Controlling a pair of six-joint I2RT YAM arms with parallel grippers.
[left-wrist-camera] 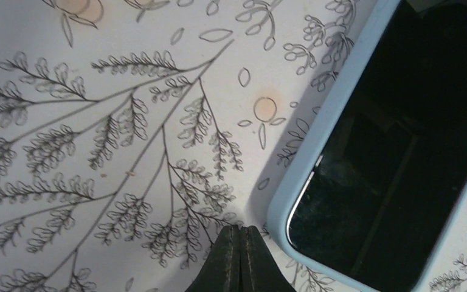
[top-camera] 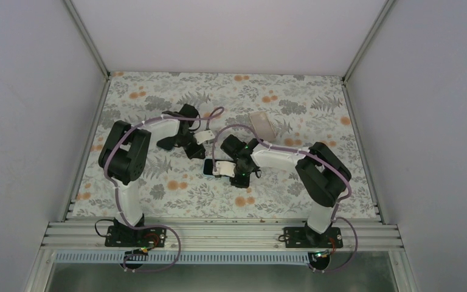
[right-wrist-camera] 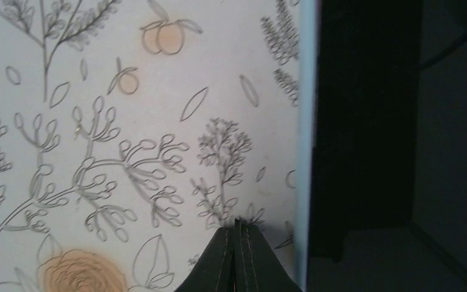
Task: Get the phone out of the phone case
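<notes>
- Floral cloth point(top-camera: 158, 97) covers the table, with plain white walls on three sides. Both arms reach in towards the middle of it.
- We see the phone point(left-wrist-camera: 395, 152) lying flat, screen up, seated in the pale blue case point(left-wrist-camera: 316, 146). It lies on the cloth between the two wrists.
- From the top camera the arms cover most of it, so we rely on the wrist views.
- Our left gripper point(left-wrist-camera: 238, 258) has its fingers pressed together with nothing between them. It sits just beside the case's rounded corner, and we cannot tell whether it touches it.
- Our right gripper point(right-wrist-camera: 238, 255) is likewise closed and empty, close to a long straight edge of the case.
- A pale flat rectangle point(top-camera: 261, 125) lies farther back on the cloth, well apart from both grippers. We cannot tell what it is.
- We judge the case to be soft and rubbery, so its lip should flex and peel. The phone inside should be stiff, fairly heavy for its size, and slick on the glass.
- We would take hold at a corner of the case rim, where the lip gives most easily, and peel it back.
- The other closed tip should pin the case, or press through from behind, and not bear down on the screen.
- We expect glass to slip between hard fingers, so gripping the phone by its thin side edges looks safer.
</notes>
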